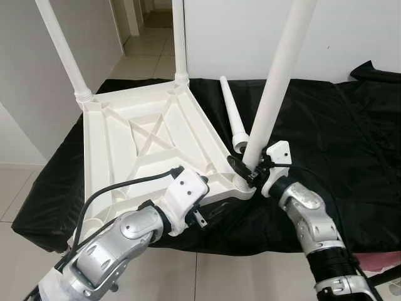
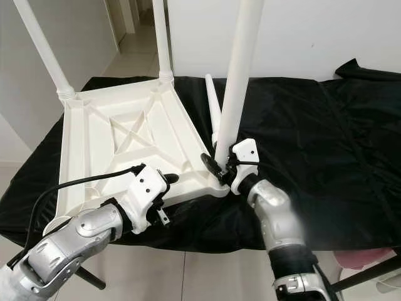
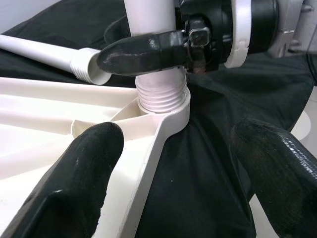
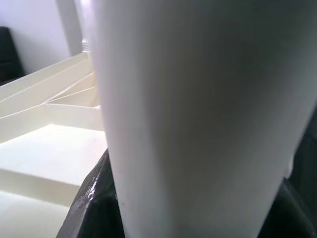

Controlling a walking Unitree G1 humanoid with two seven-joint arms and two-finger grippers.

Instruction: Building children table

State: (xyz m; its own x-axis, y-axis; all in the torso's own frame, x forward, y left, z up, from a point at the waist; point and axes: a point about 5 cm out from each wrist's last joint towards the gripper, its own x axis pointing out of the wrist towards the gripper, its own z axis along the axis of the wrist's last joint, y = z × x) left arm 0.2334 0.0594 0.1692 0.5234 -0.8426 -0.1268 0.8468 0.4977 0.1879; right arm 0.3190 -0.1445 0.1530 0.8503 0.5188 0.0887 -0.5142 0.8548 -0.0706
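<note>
A white plastic children's table (image 1: 138,144) lies upside down on a black cloth. Two legs (image 1: 62,47) (image 1: 180,37) stand in its far corners. A third leg (image 1: 276,81) stands in the near right corner socket (image 3: 161,101), its threads still showing above the rim. My right gripper (image 1: 245,169) is shut on this leg just above the socket. My left gripper (image 3: 181,166) is open at the table's near edge beside that corner, one finger (image 3: 84,173) over the white underside and the other over the cloth. A fourth leg (image 1: 230,116) lies loose on the cloth behind.
The black cloth (image 1: 338,138) covers a low platform and stretches wide to the right. A dark bundle (image 1: 376,72) lies at its far right. Tiled floor runs along the near edge and into a doorway at the far left. A white wall stands behind.
</note>
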